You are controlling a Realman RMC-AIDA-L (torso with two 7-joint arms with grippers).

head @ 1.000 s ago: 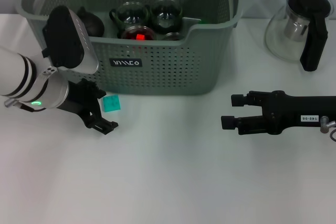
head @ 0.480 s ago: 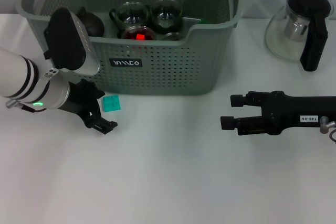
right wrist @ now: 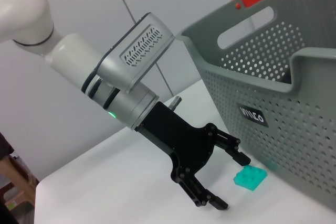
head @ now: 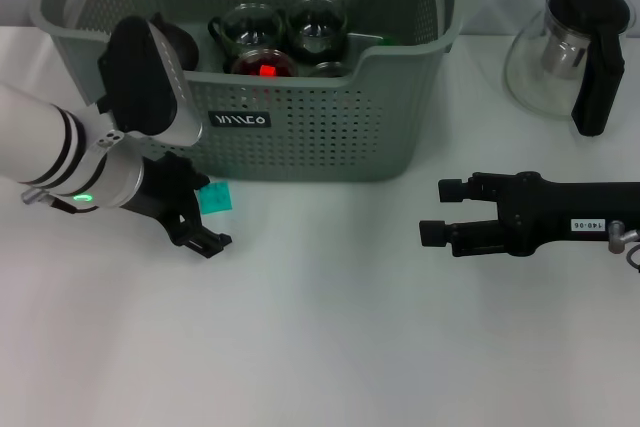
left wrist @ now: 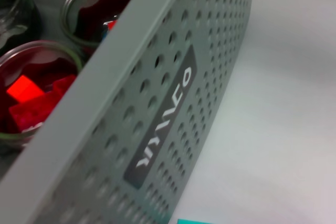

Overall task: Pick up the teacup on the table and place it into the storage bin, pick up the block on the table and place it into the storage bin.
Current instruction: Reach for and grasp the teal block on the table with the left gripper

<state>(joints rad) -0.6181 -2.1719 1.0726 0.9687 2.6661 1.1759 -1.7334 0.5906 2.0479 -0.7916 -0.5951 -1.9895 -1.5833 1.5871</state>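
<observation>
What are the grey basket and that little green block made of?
The basket looks like moulded matt plastic: even rows of punched holes and smooth rounded rims. The block seems glossy hard plastic, with studs on top like a toy brick, though that's a guess.

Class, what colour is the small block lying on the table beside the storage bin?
Teal green; the block shows best in the right wrist view.

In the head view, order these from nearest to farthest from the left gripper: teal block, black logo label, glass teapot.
1. Small teal block, beside the left gripper, by its open fingers.
2. Black logo label, on the grey-green perforated storage bin front.
3. Glass teapot with black handle, far right.
</observation>
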